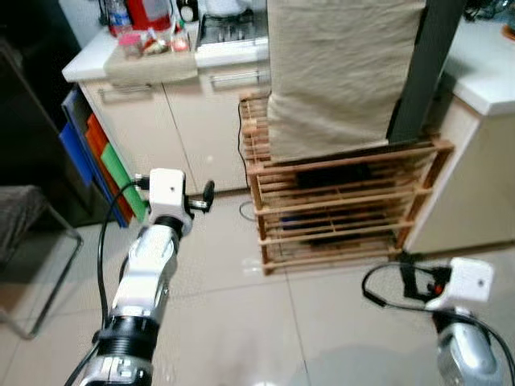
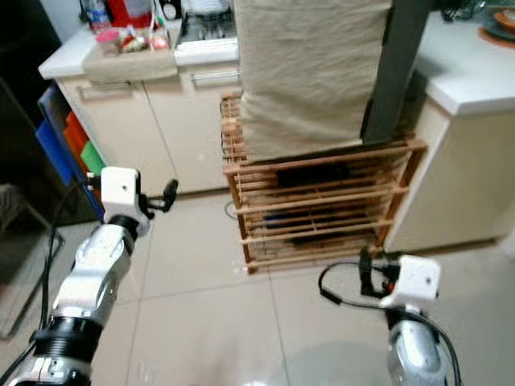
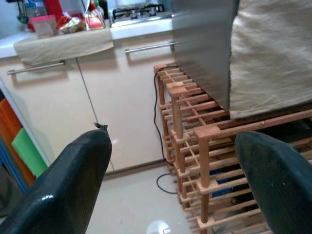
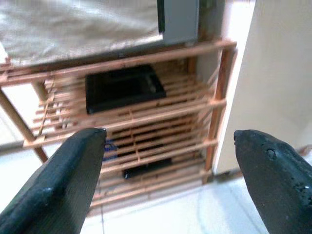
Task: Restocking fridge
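A: Where are the two claws now?

B: Both are raised in front of the robot and hold nothing. The left claw has its fingers spread wide, and it looks toward the wooden rack and the cupboard doors. The right claw is also spread, low and near the rack's right end, where a black flat box lies on a slat shelf.

A: And the fridge, and the things to put inside?

B: I cannot say which thing is the fridge. A grey tall panel stands on the rack, half covered by a beige cloth; maybe it is that. Possible goods are on the counter far at the left: a red container, a bottle and some small packets.

A: How would they handle?

B: I judge the bottle smooth and a little slippery, so take it around the middle of the body. The packets look soft and light; pinch them gently.
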{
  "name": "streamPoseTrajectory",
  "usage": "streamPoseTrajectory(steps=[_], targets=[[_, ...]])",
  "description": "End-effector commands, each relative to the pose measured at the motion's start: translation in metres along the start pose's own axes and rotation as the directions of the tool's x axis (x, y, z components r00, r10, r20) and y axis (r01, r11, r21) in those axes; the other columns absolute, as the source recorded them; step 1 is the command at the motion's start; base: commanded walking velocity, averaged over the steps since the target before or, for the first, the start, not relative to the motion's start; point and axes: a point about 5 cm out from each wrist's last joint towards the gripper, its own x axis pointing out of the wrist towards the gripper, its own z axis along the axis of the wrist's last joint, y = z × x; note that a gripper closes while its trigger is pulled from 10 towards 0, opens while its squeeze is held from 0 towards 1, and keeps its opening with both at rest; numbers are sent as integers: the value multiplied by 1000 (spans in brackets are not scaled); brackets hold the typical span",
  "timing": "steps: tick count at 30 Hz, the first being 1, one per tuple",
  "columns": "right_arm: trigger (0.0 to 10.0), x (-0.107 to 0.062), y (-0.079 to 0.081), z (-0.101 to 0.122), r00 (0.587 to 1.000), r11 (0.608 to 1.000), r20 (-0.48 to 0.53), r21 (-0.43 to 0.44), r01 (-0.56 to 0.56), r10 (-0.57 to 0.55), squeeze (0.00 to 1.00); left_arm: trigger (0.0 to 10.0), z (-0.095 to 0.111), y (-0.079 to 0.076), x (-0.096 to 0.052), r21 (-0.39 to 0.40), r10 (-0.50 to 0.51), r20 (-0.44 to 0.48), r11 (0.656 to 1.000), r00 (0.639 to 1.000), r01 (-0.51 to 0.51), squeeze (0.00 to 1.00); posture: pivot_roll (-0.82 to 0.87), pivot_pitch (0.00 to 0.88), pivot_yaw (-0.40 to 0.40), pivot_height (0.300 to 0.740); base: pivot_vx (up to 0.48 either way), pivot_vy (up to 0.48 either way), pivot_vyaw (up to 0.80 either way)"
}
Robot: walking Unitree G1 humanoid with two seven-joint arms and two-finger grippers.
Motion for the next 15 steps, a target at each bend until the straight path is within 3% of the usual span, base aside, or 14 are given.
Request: streamPoseTrajectory(steps=[1, 6, 11, 15], targets=[[10000, 3, 10, 11, 998, 1000, 63, 5, -29, 28, 75, 10000, 1, 8, -1, -7, 12, 8, 1000, 1000, -12, 0, -105, 0, 103, 740, 379, 292, 0], [10000, 6, 19, 30, 988, 998, 144, -19, -56, 58, 75, 10000, -7, 10, -7, -16, 2, -12, 1000, 1000, -2, 0, -101, 0, 98, 740, 379, 293, 0], [10000, 10, 26, 33, 986, 997, 148, -15, -74, 75, 75, 10000, -3, 9, -5, -29, 2, 15, 1000, 1000, -2, 0, -97, 0, 93, 740, 379, 292, 0], [10000, 16, 31, 37, 984, 996, 153, -29, -83, 87, 75, 10000, -9, 6, -8, 8, -27, -10, 1000, 1000, 27, 0, -95, 0, 95, 740, 356, 315, 0]])
